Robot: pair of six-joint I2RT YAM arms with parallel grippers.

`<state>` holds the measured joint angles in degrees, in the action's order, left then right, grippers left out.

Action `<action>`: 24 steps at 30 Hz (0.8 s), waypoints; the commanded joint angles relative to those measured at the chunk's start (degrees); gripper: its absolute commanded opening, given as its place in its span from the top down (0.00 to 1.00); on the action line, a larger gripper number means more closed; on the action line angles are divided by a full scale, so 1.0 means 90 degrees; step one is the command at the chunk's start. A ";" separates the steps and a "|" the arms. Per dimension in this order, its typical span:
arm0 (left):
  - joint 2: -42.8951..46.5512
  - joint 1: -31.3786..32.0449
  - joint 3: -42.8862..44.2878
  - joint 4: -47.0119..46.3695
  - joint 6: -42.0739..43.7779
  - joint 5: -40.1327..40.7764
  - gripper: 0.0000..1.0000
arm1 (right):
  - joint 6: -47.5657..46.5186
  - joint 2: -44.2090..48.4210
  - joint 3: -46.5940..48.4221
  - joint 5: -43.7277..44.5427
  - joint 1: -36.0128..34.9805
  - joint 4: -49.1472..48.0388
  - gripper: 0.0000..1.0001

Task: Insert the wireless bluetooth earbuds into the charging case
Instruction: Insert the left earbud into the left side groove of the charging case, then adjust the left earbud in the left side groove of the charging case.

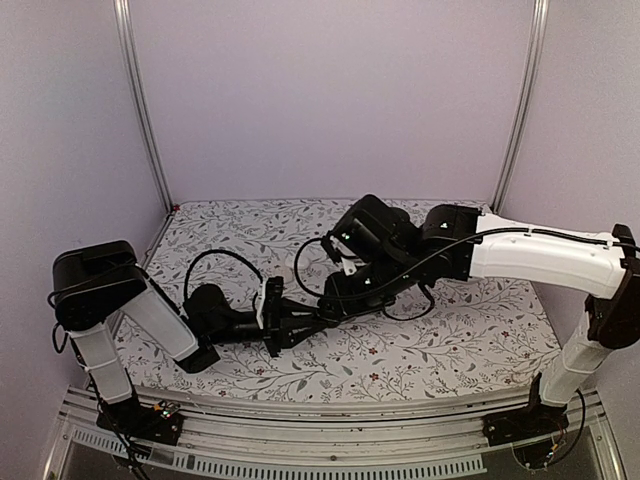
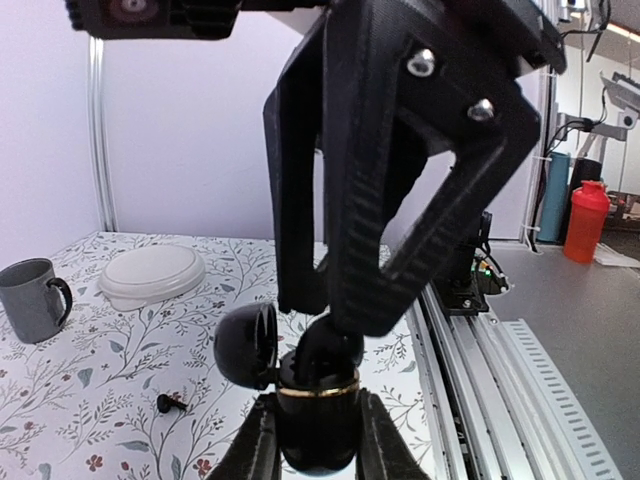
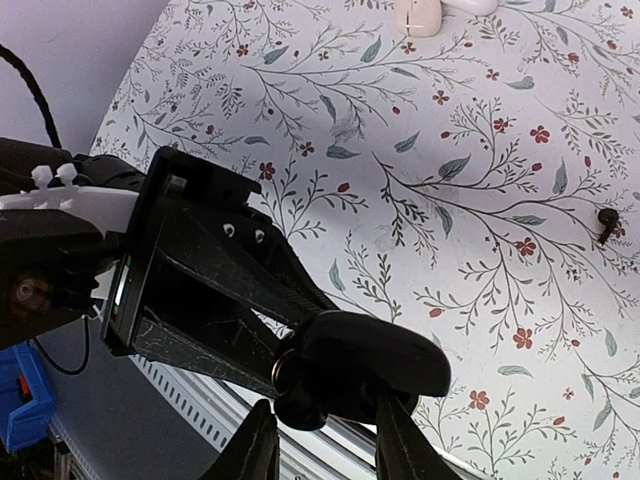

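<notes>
Left claw (image 2: 320, 450) (tight) around charging case (image 2: 318, 415)

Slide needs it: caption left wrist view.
Left gripper clamps open charging case; right gripper reaches in; black earbud lies nearby.

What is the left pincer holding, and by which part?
The round black plastic charging case, lid open, gripped around its lower body by the left pincer.
</notes>
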<state>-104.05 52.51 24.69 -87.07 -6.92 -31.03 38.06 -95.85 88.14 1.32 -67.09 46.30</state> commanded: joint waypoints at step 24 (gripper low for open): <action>0.0357 0.0036 0.0052 -0.1472 0.0129 -0.0015 1.00 | 0.0572 0.0647 0.0047 0.1227 -0.0517 -0.0176 0.71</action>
<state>-101.97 52.51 24.69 -87.13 -6.79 -31.16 40.95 -91.35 86.52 8.10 -70.13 46.06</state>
